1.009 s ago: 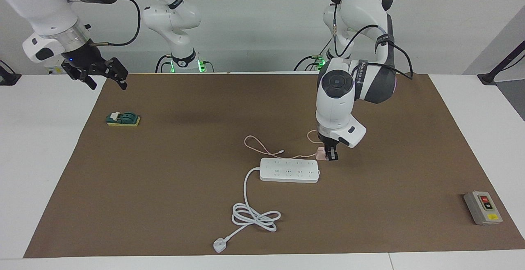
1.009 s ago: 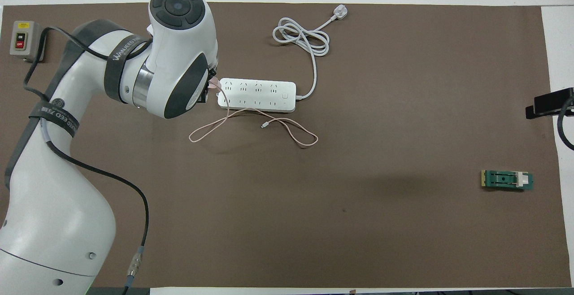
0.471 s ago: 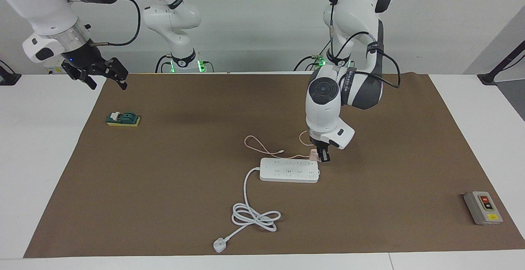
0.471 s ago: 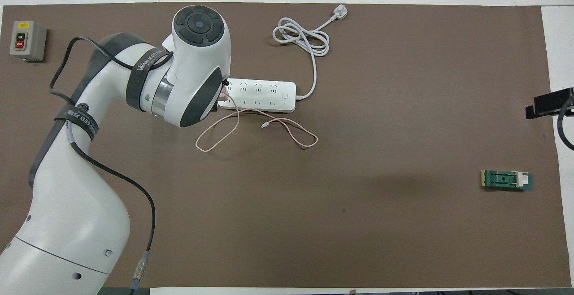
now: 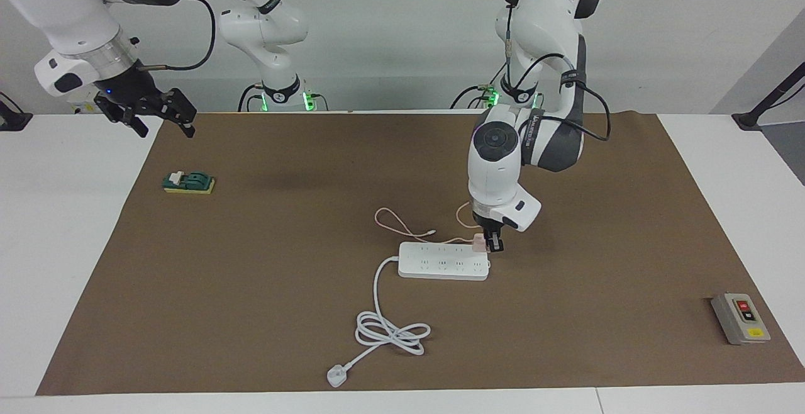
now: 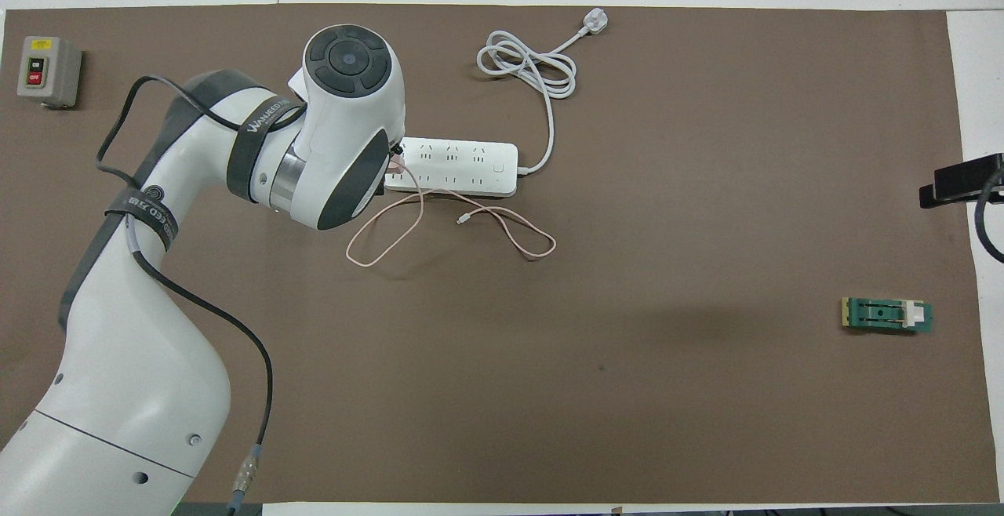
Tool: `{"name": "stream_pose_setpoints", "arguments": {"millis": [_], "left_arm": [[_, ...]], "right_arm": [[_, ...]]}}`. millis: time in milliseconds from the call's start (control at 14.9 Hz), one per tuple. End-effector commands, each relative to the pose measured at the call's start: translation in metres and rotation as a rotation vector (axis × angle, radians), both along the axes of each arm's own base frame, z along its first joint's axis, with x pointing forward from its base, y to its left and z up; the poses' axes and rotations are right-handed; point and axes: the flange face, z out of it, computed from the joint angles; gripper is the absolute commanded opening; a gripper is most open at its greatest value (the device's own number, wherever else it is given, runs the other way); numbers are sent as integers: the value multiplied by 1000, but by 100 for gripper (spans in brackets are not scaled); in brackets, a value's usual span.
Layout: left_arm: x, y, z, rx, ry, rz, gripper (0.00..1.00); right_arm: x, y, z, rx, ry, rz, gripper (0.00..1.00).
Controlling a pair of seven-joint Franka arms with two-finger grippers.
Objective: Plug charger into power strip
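- Facing view, left to right: one right gripper (image 5: 162, 116) hangs with fingers apart over the brown mat's (image 5: 264, 313) corner as its arm waits; one green-and-yellow block (image 5: 188, 182) lies below it; one long white multi-socket power strip (image 5: 444, 261) sits mid-mat; one left gripper (image 5: 492, 241) is clamped on the small pale pink cube-shaped charger (image 5: 480, 242); one grey box with a red switch and a yellow label (image 5: 740, 318) lies at the left arm's end.
- Charger location: held at the power strip's end toward the left arm; whether it is seated in a socket cannot be told. Its thin pink cable (image 5: 402, 227) loops on the mat nearer the robots than the strip.
- One thick white cord (image 5: 390, 331) coils to one white three-pin plug (image 5: 336, 376), farther from the robots.
- Setting: brown mat on a white table (image 5: 69, 263), pale wall.
- Overhead view: the left arm's wrist covers its gripper, leaving a pink sliver of charger (image 6: 394, 165); only the right gripper's tip shows at the picture's edge.
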Motion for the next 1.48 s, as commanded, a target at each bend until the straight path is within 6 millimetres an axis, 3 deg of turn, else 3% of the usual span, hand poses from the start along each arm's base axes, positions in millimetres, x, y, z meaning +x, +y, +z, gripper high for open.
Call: {"name": "stream_pose_setpoints", "arguments": {"millis": [0,336,1076,1412], "left_arm": [[-9,7,0,10,-18,-5,0],[-18,10,-10,5,-20,-14,0],[-14,5,-12,-15,-44,-23,0],[-15,4,-23,-10,-30,-27,0]], "right_arm": [[-4,0,4,-15,10,22,100],[-4,0,4,-15,10,22,100],[-4,0,4,-15,10,22,100],[-4,0,4,-16,10,22,100]]}}
